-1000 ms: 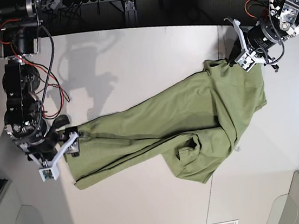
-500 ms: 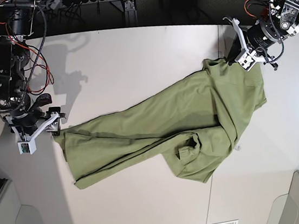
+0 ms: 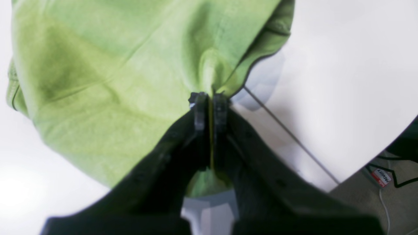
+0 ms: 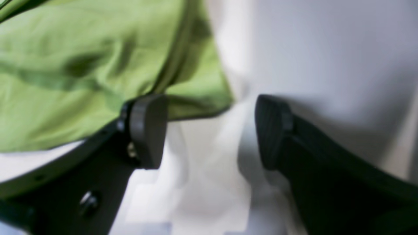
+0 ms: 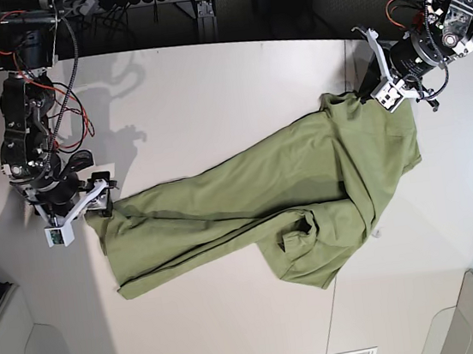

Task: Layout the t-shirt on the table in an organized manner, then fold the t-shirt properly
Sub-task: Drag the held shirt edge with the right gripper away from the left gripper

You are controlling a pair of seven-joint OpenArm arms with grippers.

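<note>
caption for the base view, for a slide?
Left gripper pinches the t-shirt corner; open right gripper at its opposite end.

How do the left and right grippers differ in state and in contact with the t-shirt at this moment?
The left gripper is shut, pinching the t-shirt near its top edge; the right gripper is open and holds nothing. The left is at the shirt's far corner, the right beside the opposite end. Both have dark fingers and are raised well above the table.

Bare table (image 5: 209, 94) around t-shirt (image 5: 265, 199)
</note>
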